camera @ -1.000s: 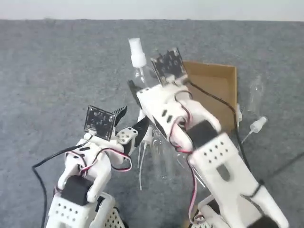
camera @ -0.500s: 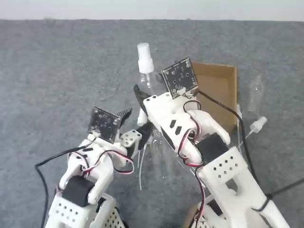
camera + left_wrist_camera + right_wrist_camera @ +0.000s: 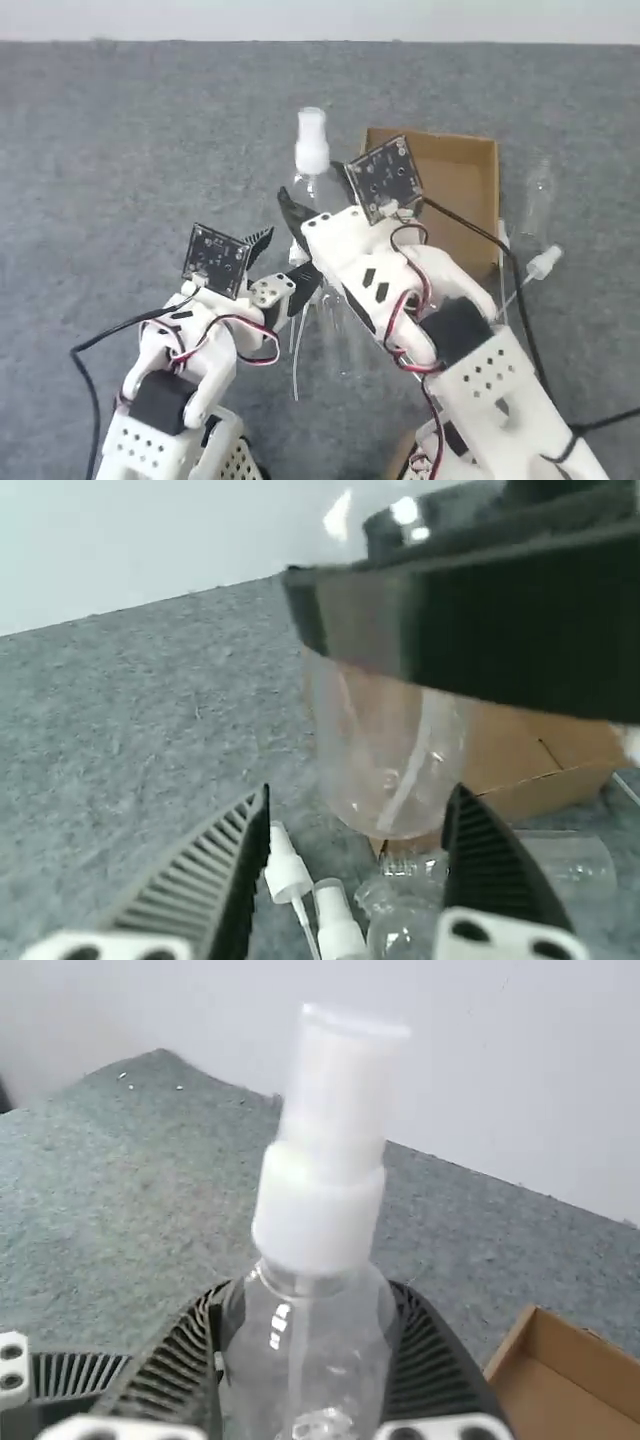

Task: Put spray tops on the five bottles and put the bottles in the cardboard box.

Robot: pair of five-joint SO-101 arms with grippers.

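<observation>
My right gripper [image 3: 306, 205] [image 3: 310, 1320] is shut on a clear bottle [image 3: 308, 186] [image 3: 312, 1345] that stands upright and carries a white spray top [image 3: 312, 145] [image 3: 325, 1175]. It holds the bottle above the table, just left of the cardboard box [image 3: 452, 190] [image 3: 562, 1370]. In the left wrist view the bottle's base [image 3: 385, 765] hangs between the tips of my left gripper [image 3: 360, 800], which is open and not touching it. My left gripper [image 3: 285, 258] sits just below the bottle in the high view.
Several clear bottles [image 3: 338, 330] [image 3: 410, 920] and loose spray tops [image 3: 288, 865] lie on the grey carpet between the arms. Right of the box lie another bottle [image 3: 537, 195] and a spray top [image 3: 542, 264]. The carpet to the left is open.
My right arm has carried the capped bottle to the right, closer to the box's left wall. The left arm has barely shifted.
</observation>
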